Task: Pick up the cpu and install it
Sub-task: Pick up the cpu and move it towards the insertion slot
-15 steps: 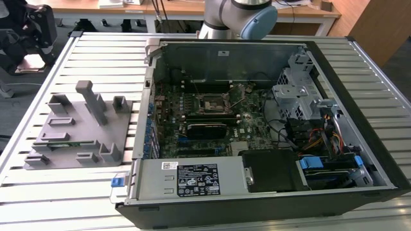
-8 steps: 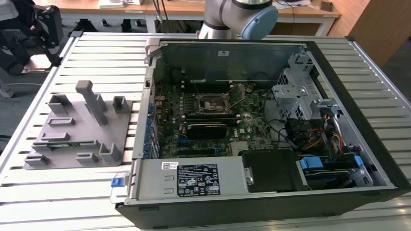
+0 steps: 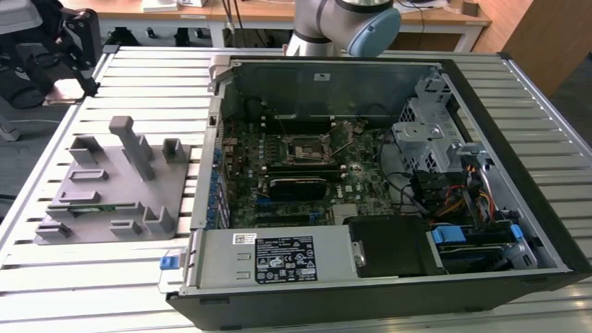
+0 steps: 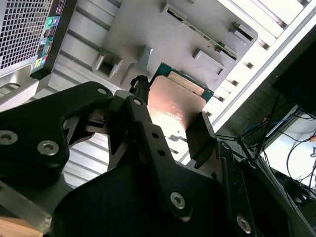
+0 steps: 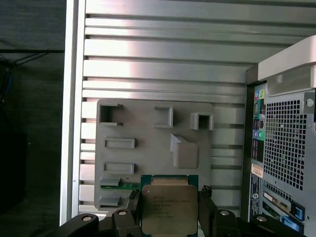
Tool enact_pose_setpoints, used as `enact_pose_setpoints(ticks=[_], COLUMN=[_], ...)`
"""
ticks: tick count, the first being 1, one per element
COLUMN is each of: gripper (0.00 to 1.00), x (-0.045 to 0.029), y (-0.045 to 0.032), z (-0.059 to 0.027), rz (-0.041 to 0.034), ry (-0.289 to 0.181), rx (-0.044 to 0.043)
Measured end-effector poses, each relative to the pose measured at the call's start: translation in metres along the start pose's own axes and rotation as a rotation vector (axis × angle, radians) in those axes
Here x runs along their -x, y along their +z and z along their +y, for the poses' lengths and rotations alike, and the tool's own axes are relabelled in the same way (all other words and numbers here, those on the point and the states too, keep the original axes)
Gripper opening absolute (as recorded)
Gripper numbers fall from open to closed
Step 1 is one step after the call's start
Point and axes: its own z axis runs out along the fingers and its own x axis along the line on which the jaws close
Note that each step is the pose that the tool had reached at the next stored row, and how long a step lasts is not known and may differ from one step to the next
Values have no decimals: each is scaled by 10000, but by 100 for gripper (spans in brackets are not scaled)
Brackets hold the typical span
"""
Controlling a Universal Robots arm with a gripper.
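We count one cpu (image 5: pixel 168 206), one grey tray (image 5: pixel 148 129), one computer case (image 3: pixel 333 87) and one gripper (image 5: pixel 169 213) with two black jaws. The jaws pinch the cpu from two sides. It hangs in the air over the tray's edge, above the slatted metal desk (image 5: pixel 163 54), outside the case. The cpu is a small flat square with a shiny silver-grey top and a green rim.

Silver-topped, green-edged cpu (image 5: pixel 167 210) — black gripper (image 4: pixel 170 116), grey fixture block (image 5: pixel 148 129), ribbed silver table (image 5: pixel 173 49).
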Motion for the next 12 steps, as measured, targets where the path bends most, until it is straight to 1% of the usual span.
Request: enact_pose_setpoints(ticks=[12], gripper=[54], x=[174], y=[10], z=[-4], rz=[-1], ry=[-1], rx=[0])
